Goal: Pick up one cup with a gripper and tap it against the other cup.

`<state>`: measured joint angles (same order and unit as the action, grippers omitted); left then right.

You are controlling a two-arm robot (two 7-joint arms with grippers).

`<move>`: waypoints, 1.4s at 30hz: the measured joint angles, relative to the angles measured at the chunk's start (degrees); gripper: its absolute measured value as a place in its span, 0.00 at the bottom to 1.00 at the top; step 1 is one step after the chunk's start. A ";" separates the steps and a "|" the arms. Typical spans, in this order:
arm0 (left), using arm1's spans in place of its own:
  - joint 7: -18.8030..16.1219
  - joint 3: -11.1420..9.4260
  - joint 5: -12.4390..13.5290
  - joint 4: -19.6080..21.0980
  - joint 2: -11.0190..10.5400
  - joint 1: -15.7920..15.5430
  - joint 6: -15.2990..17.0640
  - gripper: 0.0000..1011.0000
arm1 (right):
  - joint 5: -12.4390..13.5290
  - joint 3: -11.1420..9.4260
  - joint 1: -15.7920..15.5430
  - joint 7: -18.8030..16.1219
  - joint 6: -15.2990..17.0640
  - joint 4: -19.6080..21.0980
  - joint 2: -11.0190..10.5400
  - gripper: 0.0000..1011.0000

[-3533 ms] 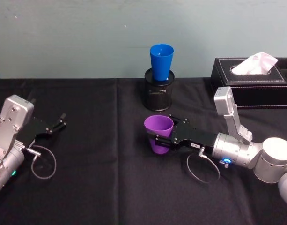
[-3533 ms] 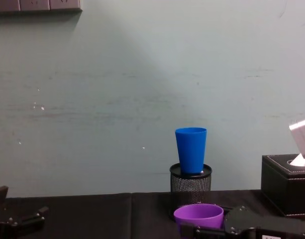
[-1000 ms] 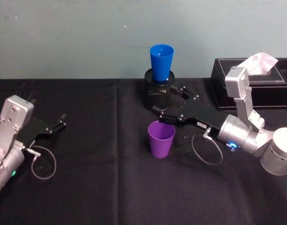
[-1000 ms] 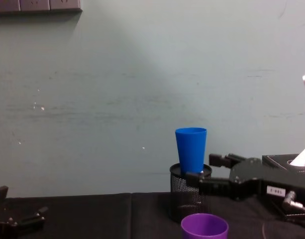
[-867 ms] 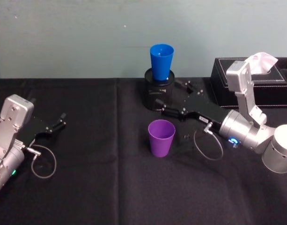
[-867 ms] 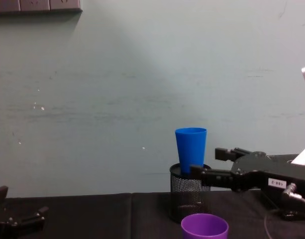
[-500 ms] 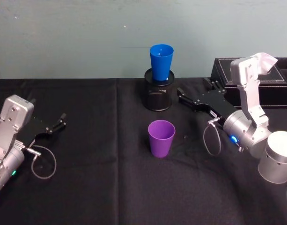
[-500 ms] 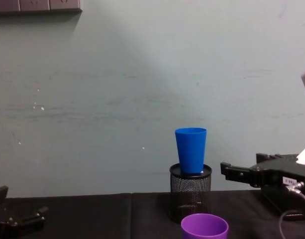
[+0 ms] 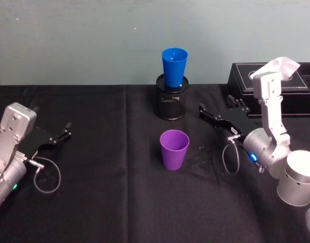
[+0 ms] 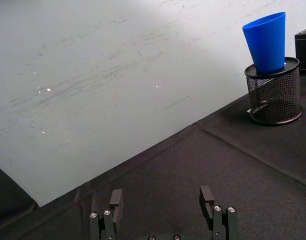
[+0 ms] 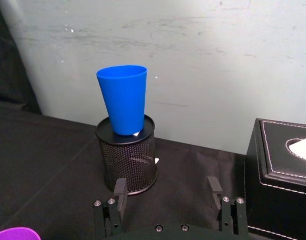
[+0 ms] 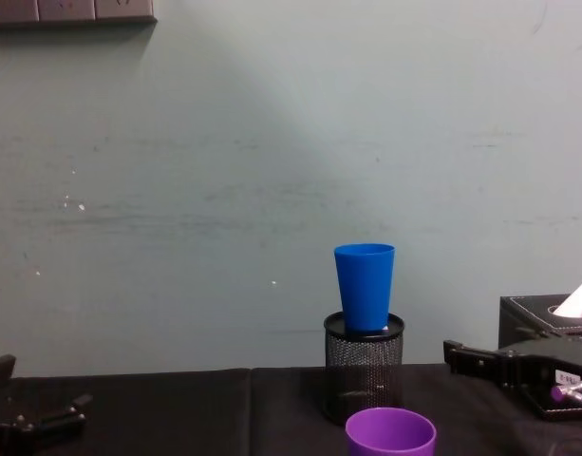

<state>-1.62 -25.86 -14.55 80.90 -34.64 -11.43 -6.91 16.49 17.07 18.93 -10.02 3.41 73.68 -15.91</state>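
The purple cup (image 9: pixel 174 149) stands upright on the black cloth near the middle, its rim also low in the chest view (image 12: pixel 390 432). Behind it, the blue cup (image 9: pixel 174 67) sits upright on a black mesh holder (image 9: pixel 171 100) by the wall. My right gripper (image 9: pixel 215 105) hovers open and empty, to the right of both cups and touching neither. Its wrist view shows the blue cup (image 11: pixel 124 99) above the left finger. My left gripper (image 9: pixel 68 130) rests open at the far left, its wrist view looking across at the blue cup (image 10: pixel 266 42).
A black tissue box (image 9: pixel 291 93) with a white tissue stands at the back right, just behind my right arm. The pale wall closes off the table right behind the mesh holder. Grey cable loops hang from both wrists.
My right gripper, which was around the purple cup 3.5 s ago, has let it go and drawn back to the right, past the mesh holder. The purple cup stands free. My left arm is unmoved.
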 joint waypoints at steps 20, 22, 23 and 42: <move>0.00 0.00 0.00 0.00 0.00 0.00 0.00 0.99 | -0.16 0.01 0.06 -0.61 0.06 -0.09 -0.06 0.99; 0.00 0.00 0.00 0.00 0.00 0.00 0.00 0.99 | -0.16 0.02 0.07 -0.59 0.06 -0.09 -0.05 0.99; 0.00 0.00 0.00 0.00 0.00 0.00 0.00 0.99 | -0.15 0.01 0.07 -0.58 0.05 -0.08 -0.05 0.99; 0.00 0.00 0.00 0.00 0.00 0.00 0.00 0.99 | -0.09 0.02 0.07 -0.48 -0.01 -0.03 -0.05 0.99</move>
<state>-1.62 -25.86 -14.55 80.90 -34.64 -11.43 -6.91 16.39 17.09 19.00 -10.49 3.40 73.65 -15.97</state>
